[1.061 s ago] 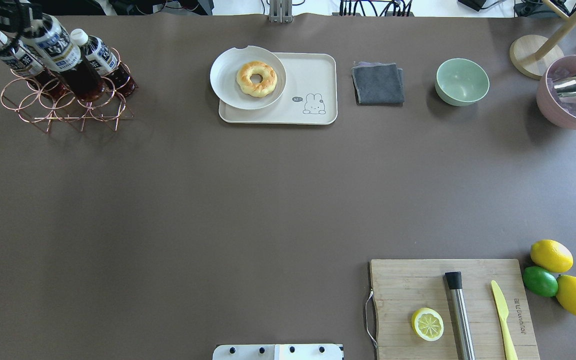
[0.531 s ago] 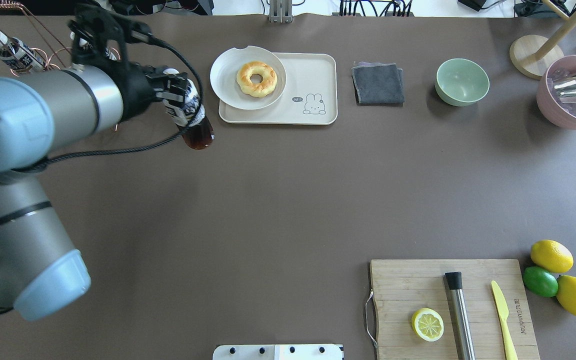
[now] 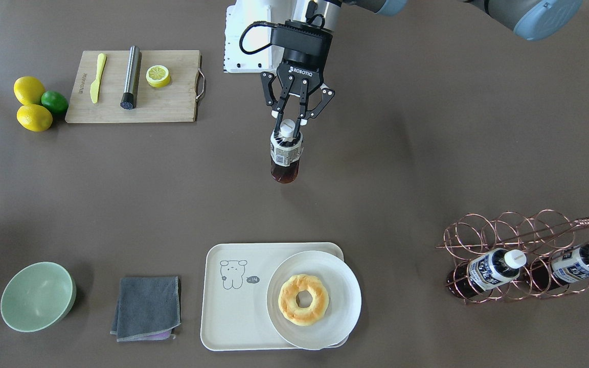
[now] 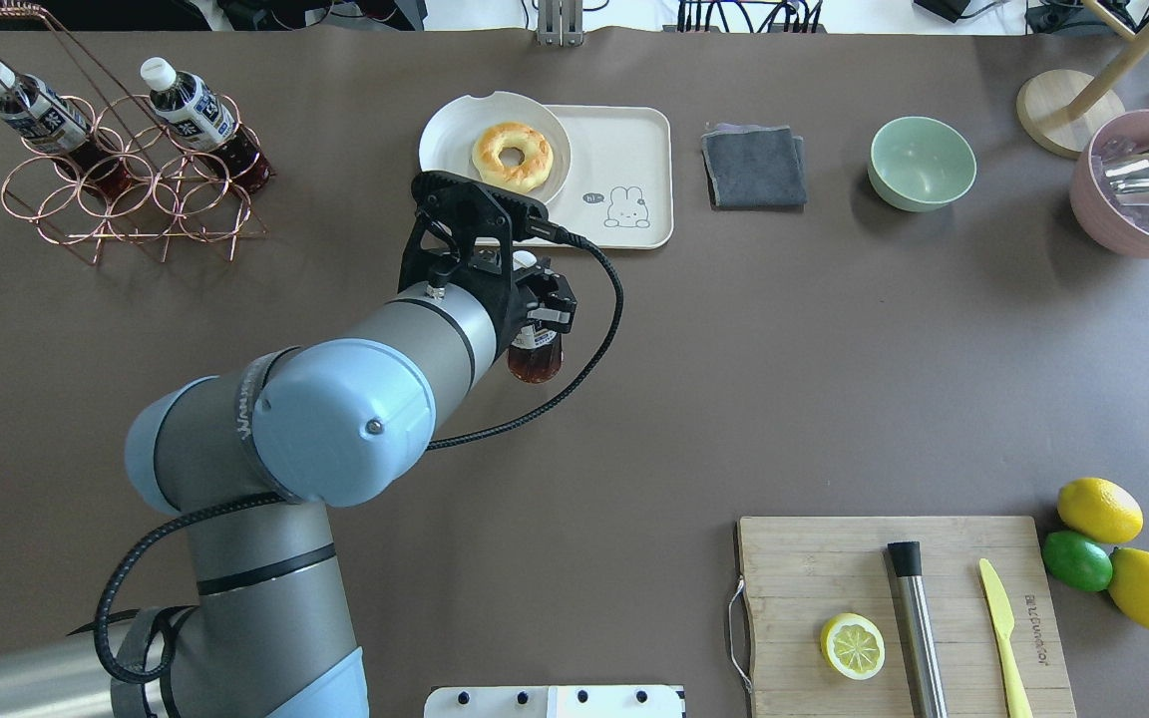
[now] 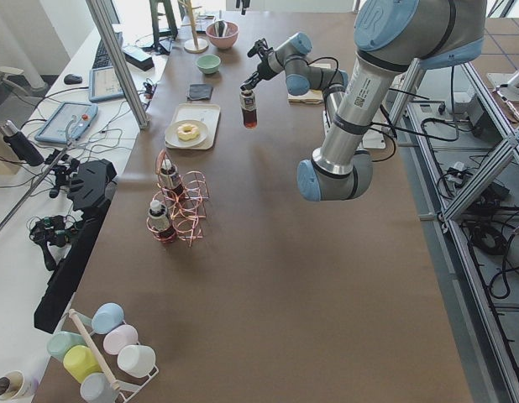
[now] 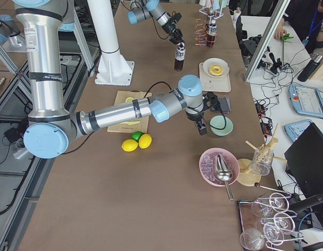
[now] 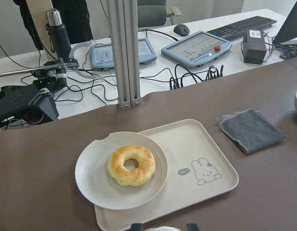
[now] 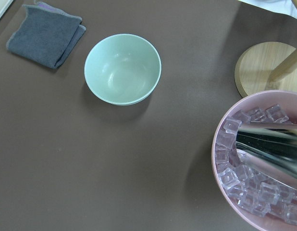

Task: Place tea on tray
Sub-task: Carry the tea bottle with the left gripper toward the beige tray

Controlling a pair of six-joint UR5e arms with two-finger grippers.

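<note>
My left gripper (image 3: 288,129) is shut on the neck of the tea bottle (image 3: 285,159), just under its white cap. The bottle hangs upright above the table, on the robot's side of the cream tray (image 3: 233,319). The overhead view shows the bottle (image 4: 535,361) under the wrist, near the tray (image 4: 624,140). The left wrist view looks onto the tray (image 7: 196,149), with the bottle's cap at its bottom edge. A white plate (image 3: 343,278) with a doughnut (image 3: 303,299) covers part of the tray. My right gripper (image 6: 202,127) hovers by the green bowl; it is open.
Two alike bottles (image 4: 36,115) (image 4: 200,110) lie in a copper wire rack (image 4: 126,204) at far left. A grey cloth (image 4: 754,165), green bowl (image 4: 922,163) and pink ice bowl (image 4: 1133,224) stand right of the tray. A cutting board (image 4: 814,568) with lemon half, knife and steel rod lies front right.
My left arm has carried the tea bottle from the rack to the right and toward the robot, to a spot in front of the tray. Two bottles stay in the rack.
</note>
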